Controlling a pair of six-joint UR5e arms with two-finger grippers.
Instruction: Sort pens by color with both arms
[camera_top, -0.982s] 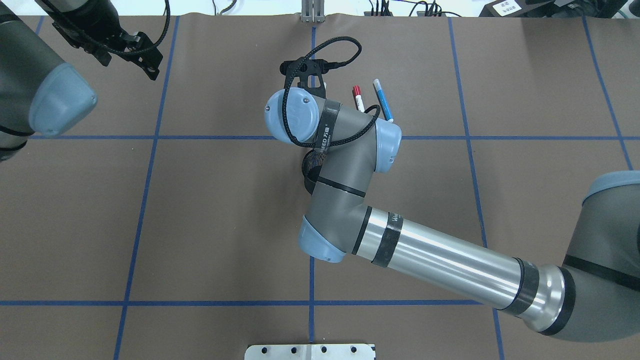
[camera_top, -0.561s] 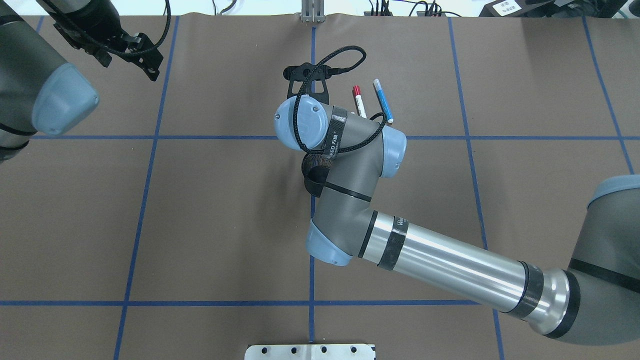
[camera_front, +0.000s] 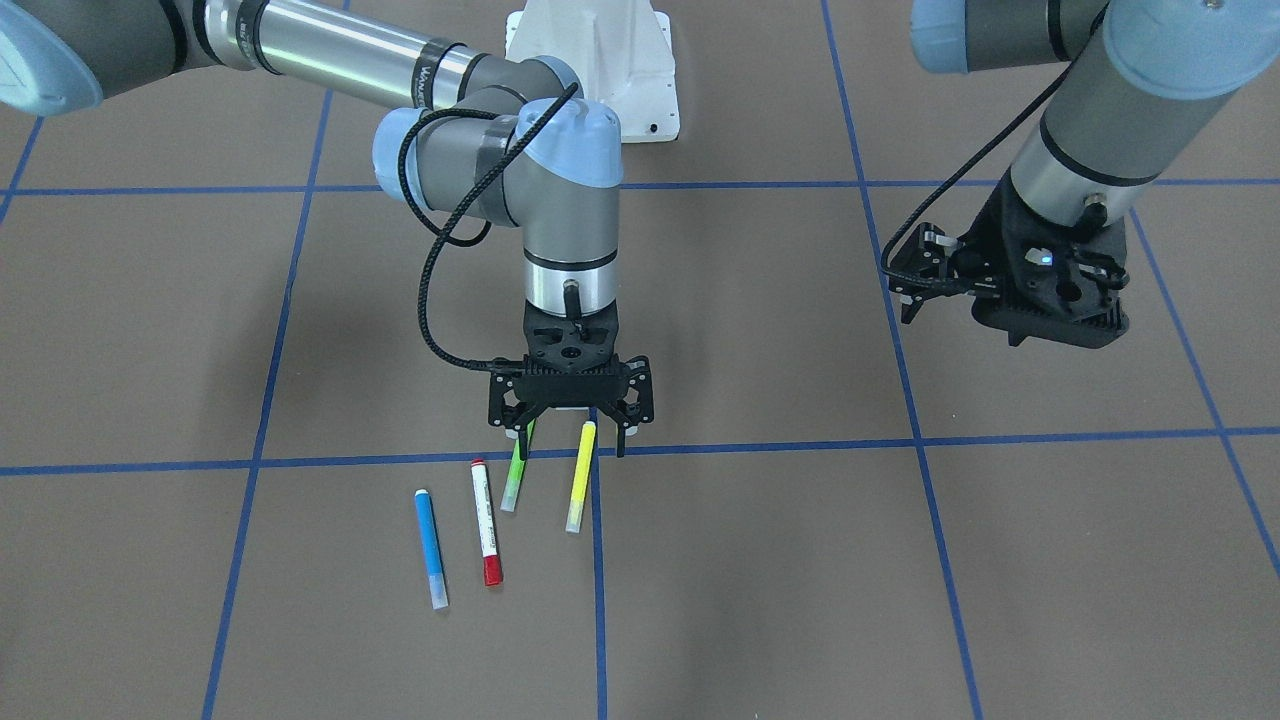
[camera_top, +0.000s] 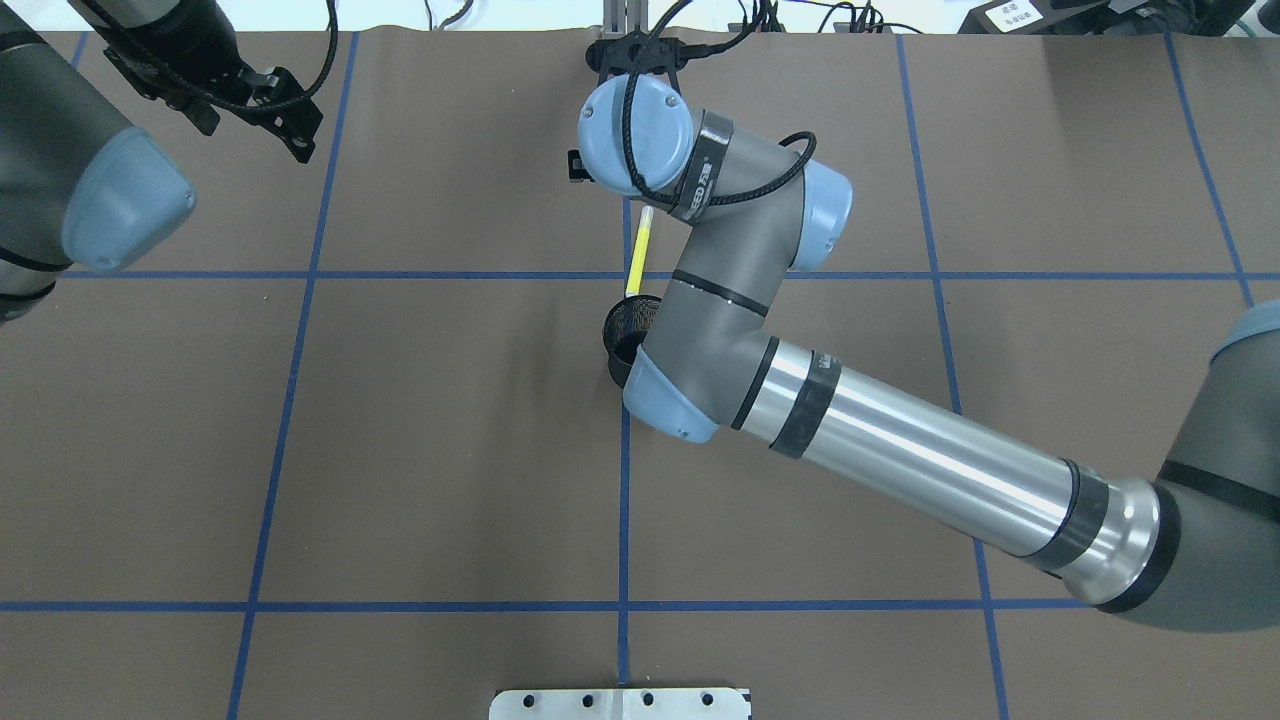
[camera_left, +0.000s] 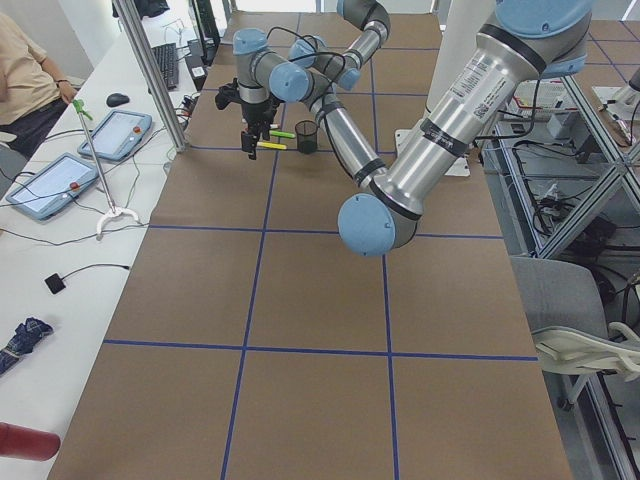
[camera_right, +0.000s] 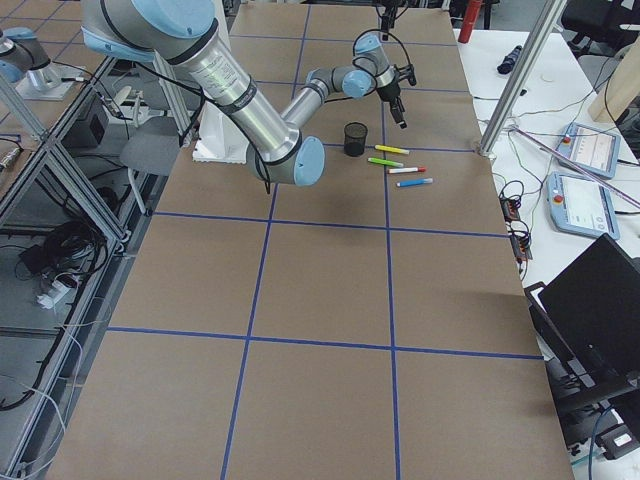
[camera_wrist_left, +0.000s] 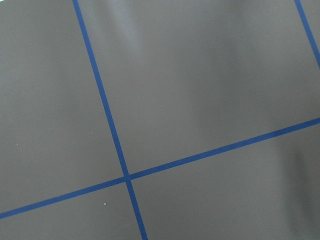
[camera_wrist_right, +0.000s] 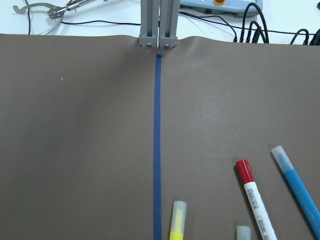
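Note:
Four pens lie side by side on the brown table: blue (camera_front: 431, 548), red (camera_front: 486, 520), green (camera_front: 513, 478) and yellow (camera_front: 579, 480). My right gripper (camera_front: 571, 438) hangs open and empty well above the table near the far ends of the green and yellow pens, its fingers (camera_front: 519, 432) spread to either side of them. In the overhead view only the yellow pen (camera_top: 640, 250) shows; the right arm hides the others. The right wrist view shows the pen tips: yellow (camera_wrist_right: 177, 220), red (camera_wrist_right: 254, 196), blue (camera_wrist_right: 297, 192). My left gripper (camera_front: 1050, 305) hovers far off over bare table; its fingers are open.
A black mesh cup (camera_top: 624, 335) stands on the centre line, just on the robot's side of the pens, partly under the right arm; it also shows in the exterior right view (camera_right: 355, 138). A metal post (camera_wrist_right: 158, 25) stands at the table's far edge.
My right arm has swung its wrist toward the table's far edge. It now covers the red and blue pens in the overhead view and uncovers the yellow one. The left arm has barely moved.

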